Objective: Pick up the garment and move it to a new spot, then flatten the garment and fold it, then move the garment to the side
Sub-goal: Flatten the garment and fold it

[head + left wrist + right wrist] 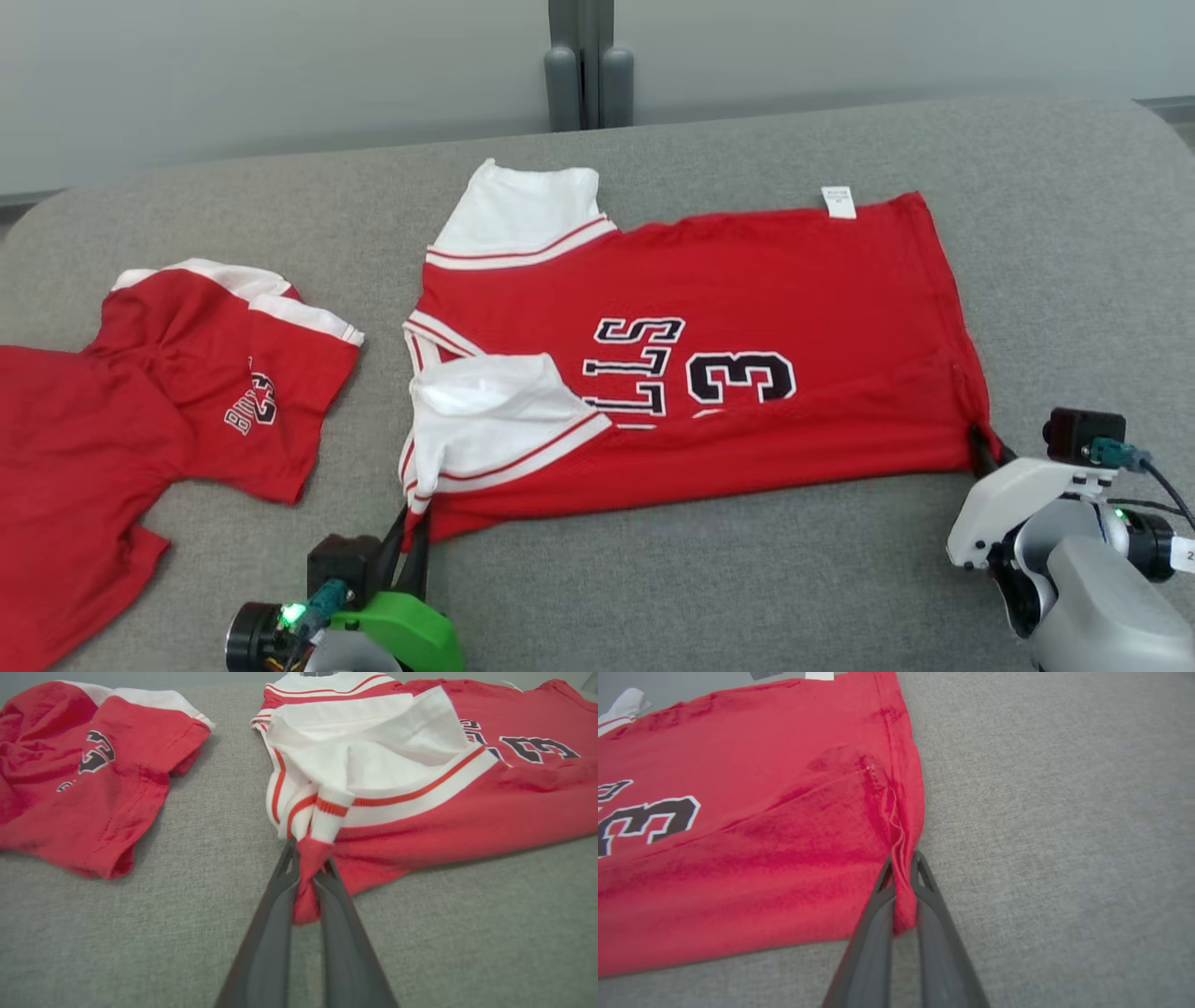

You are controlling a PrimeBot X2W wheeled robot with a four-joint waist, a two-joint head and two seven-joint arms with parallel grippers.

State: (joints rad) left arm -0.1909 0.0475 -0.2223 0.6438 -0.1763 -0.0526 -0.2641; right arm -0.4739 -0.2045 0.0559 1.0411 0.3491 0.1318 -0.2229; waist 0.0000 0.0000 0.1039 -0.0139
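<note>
Jersey (709,392) lies spread on the grey cushion (653,579); I read left gripper (412,519) clamped on its shoulder corner, right gripper (981,447) clamped on its hem corner.

Grey fabric surface (709,579) carries red jersey (747,308) centre, 2nd red jersey (187,373) left.

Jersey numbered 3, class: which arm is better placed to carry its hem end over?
Right, probably: right gripper pinches the jersey at its hem corner; left gripper holds its sleeve end.

Soft even light, faint shadows (wrist-view edges slightly blurred)
</note>
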